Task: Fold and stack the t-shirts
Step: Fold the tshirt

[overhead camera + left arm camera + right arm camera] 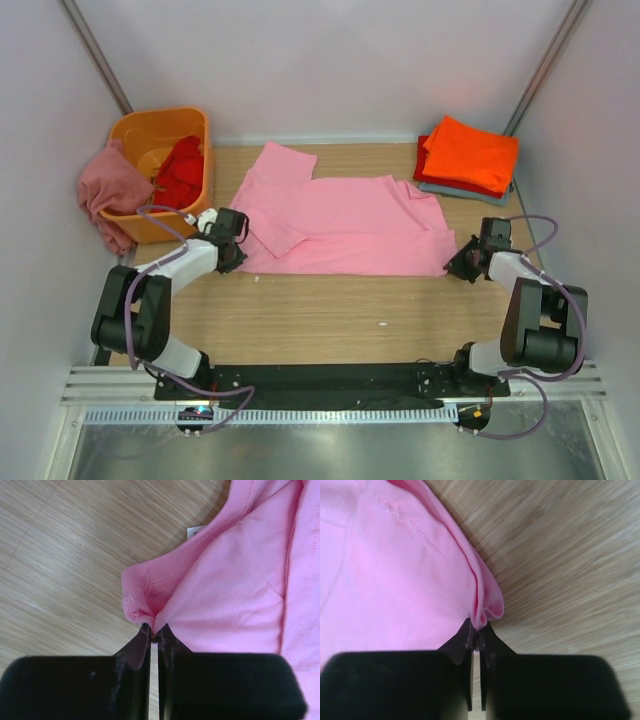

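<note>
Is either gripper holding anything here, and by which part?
Both hold the pink shirt: the left gripper pinches its near left corner, the right gripper its near right corner.

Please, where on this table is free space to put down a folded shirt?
The widest bare strip of table runs between the pink shirt and the arm bases. A narrower one lies behind that shirt, between the orange tub and the folded stack. Crowded: the tub corner and both shirt ends, where the left pincer and right pincer grip it.
</note>
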Available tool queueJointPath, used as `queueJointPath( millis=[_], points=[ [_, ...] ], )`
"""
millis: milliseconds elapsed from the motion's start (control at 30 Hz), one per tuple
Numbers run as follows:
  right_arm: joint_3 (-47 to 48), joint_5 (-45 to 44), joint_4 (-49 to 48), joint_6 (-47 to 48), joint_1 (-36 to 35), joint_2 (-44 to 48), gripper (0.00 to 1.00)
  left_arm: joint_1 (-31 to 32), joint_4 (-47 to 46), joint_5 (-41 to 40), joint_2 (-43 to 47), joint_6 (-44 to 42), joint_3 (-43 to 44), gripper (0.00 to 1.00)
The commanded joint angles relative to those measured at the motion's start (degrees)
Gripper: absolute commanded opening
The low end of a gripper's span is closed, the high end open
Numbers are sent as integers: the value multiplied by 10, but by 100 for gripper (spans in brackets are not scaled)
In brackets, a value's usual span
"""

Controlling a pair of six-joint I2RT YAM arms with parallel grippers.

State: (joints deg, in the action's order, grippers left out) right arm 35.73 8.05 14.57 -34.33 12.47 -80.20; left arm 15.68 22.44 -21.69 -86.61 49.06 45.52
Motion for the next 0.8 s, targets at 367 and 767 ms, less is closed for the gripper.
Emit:
queueJointPath(
  millis=[367, 767],
  points=[
    [15, -121, 129, -20, 48, 171, 1, 12, 63, 53, 182, 33, -61, 0],
    [-7, -129, 208, -78, 55, 270, 1, 21, 211, 96, 409, 75, -105, 7]
  ],
)
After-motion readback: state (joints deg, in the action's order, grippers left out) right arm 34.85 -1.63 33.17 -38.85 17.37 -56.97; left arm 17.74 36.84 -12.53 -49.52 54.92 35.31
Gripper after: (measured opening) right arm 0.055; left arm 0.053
